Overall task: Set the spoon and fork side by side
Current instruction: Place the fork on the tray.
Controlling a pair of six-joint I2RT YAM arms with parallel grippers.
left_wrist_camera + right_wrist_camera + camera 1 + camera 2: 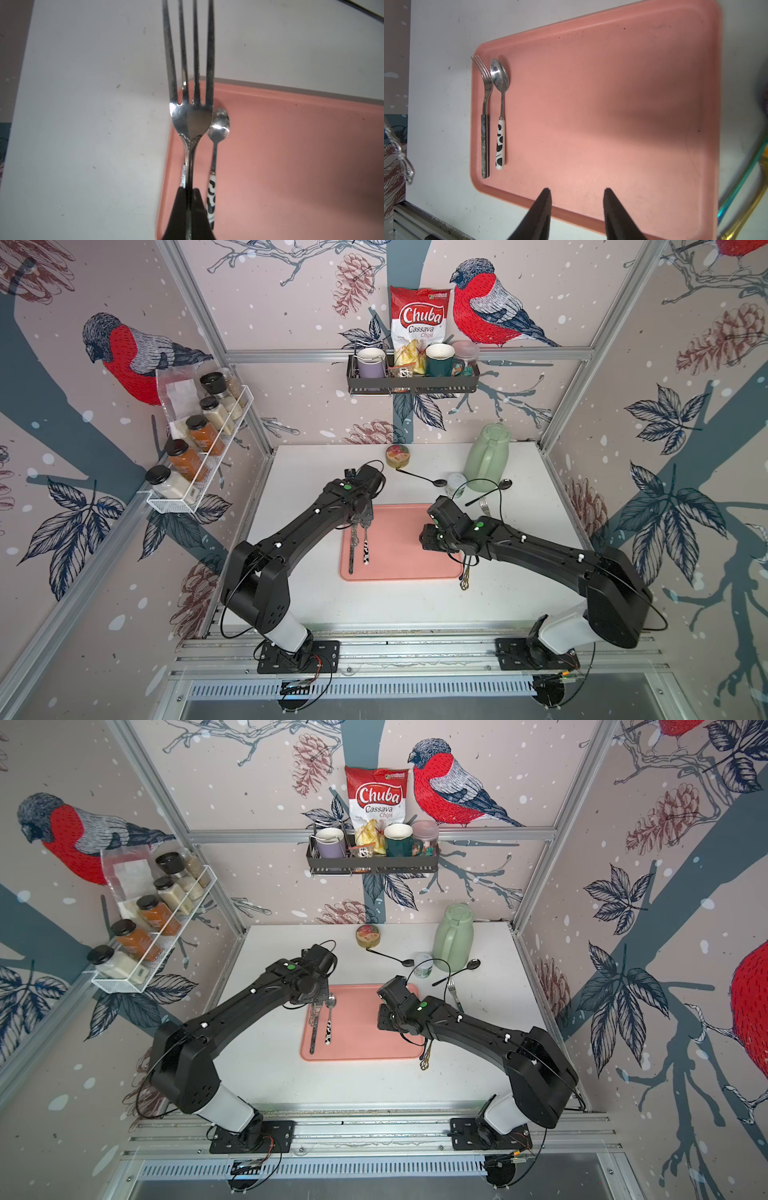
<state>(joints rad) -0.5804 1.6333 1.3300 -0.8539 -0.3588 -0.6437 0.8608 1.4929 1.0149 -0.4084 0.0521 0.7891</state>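
While tight on silver fork (192, 122), L hand (188, 190) by cow-print spoon (219, 128); R hand (577, 190) agape, empty.

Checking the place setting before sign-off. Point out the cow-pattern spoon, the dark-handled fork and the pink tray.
cow-pattern spoon (500, 75): right wrist view, on the bowl.
dark-handled fork (485, 145): right wrist view, on the handle.
pink tray (612, 83): right wrist view, on its bare floor.

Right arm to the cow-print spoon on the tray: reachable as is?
Probably yes. The right gripper is open over the tray, with only bare tray up to the spoon. The left gripper, shut on a fork, crowds its bowl end; the handle is free.
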